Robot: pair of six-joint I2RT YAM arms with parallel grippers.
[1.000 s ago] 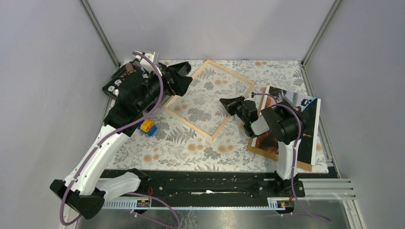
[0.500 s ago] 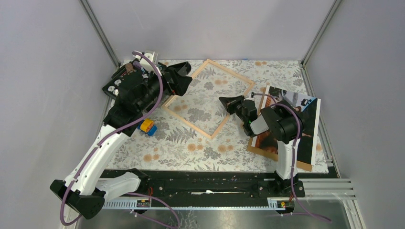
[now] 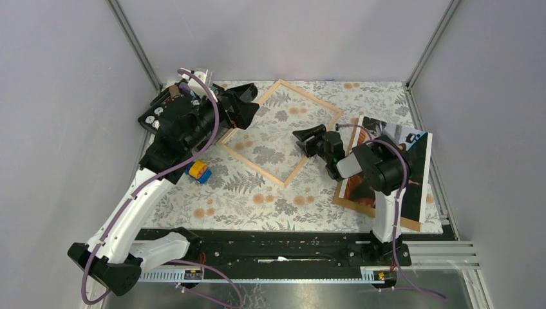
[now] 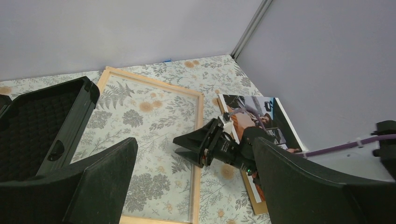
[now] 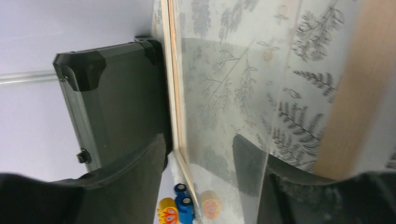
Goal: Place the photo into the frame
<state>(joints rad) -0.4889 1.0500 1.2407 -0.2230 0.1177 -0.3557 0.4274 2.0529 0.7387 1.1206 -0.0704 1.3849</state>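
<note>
**Right pincer (image 3: 308, 136) parted at the frame's edge**

The right pincer hovers empty, jaws apart, over the near rail of the pale frame (image 3: 281, 132). The photo (image 3: 415, 154) lies flat to the right of it on a brown board (image 3: 412, 223). Lying flush and glossy, it may slip, or drag the board. Beyond the frame, the left pincer (image 3: 250, 103) gapes wide and empty. The worktop (image 3: 257, 206) has a floral cloth, and the walls (image 3: 283, 38) are plain grey.
</note>
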